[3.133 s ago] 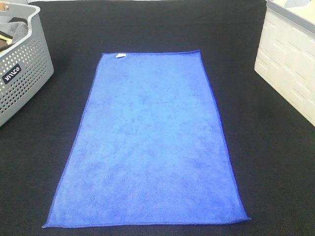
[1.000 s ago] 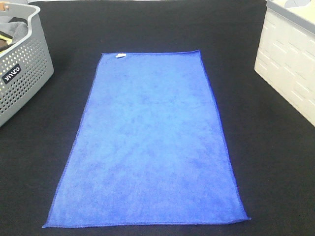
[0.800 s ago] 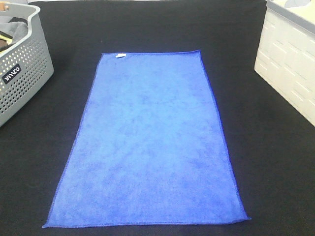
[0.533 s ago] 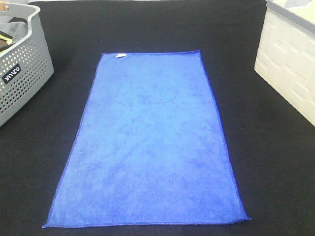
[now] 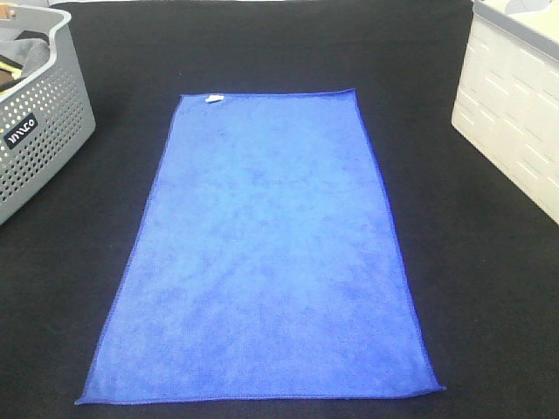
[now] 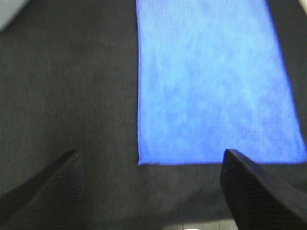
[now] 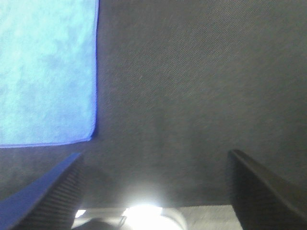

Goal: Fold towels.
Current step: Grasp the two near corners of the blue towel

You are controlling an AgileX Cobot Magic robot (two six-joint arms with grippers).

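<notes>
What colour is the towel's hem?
Darker blue than the royal-blue towel; clearest in exterior high view.

Only one marking can be partly read. On the outer wall of the perforated grey basket, at the left edge of the exterior high view, sits a small dark rectangular label with white capital letters, tilted along the slanting wall. Its last two letters read "CO". The ones before them look like "MY" plus one more character, too small to tell for sure. The little white tag at the far corner of the blue towel is too small to show any legible print.
</notes>
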